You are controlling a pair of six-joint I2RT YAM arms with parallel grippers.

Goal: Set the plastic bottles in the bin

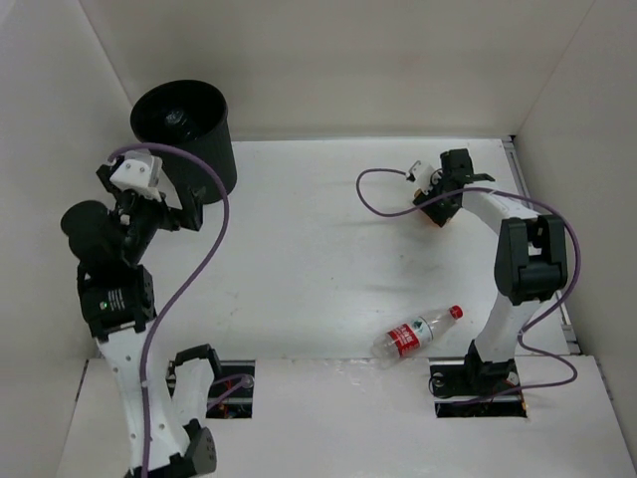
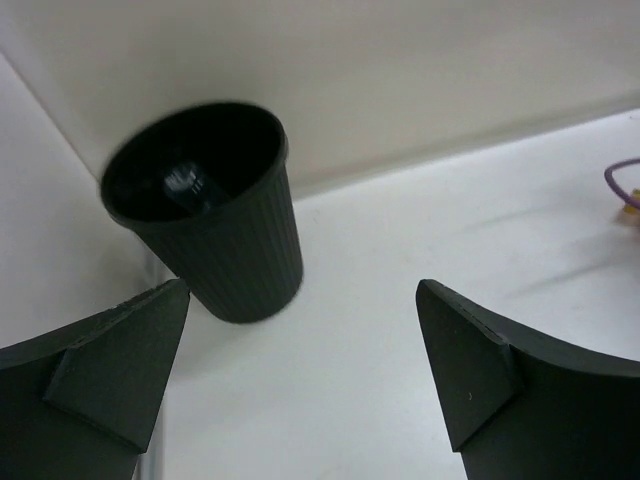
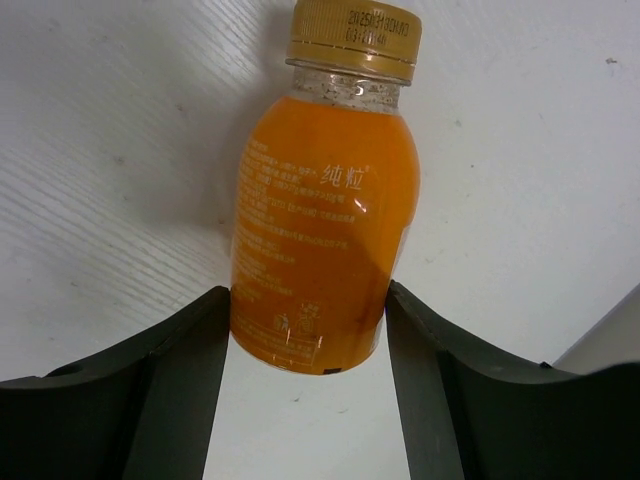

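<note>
Bearing 纯粒 lettering, orange bottle [image 3: 320,240] tight in right hand [image 3: 308,305].

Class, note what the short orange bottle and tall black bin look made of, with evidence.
The short orange bottle: likely clear glossy plastic, with highlights and specks showing through the neck. The tall black bin: probably matt plastic, finely ribbed wall.

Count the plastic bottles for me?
3: a short orange plastic bottle in the right hand, a clear red-labelled plastic bottle lying by that arm's base, one inside the round black bin; others may hide there.
</note>
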